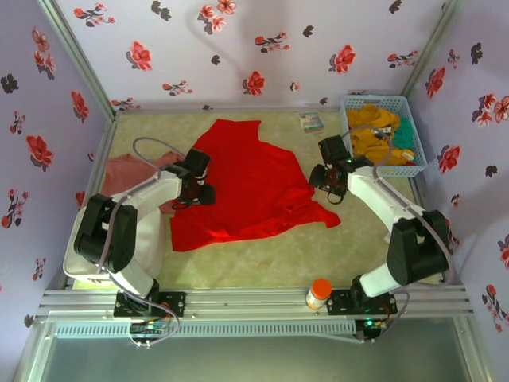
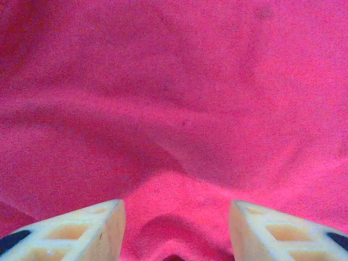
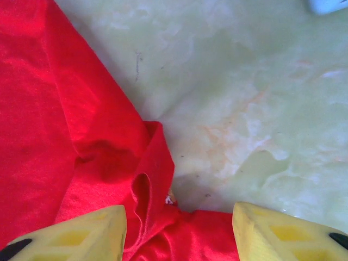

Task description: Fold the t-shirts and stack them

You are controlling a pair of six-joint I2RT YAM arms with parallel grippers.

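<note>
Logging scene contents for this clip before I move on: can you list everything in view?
red t-shirt: 1, bright red, spread at table centre
pink t-shirt: 1, salmon, left side, partly under left arm
basket: 1, blue, far right corner
cloth in basket: yellow and green
packet: 1, pale, left of basket
bottle: 1, orange cap, near edge
table: 1, pale green marbled
left gripper: 1, open, over red cloth
right gripper: 1, open, at the red shirt's right edge
</note>
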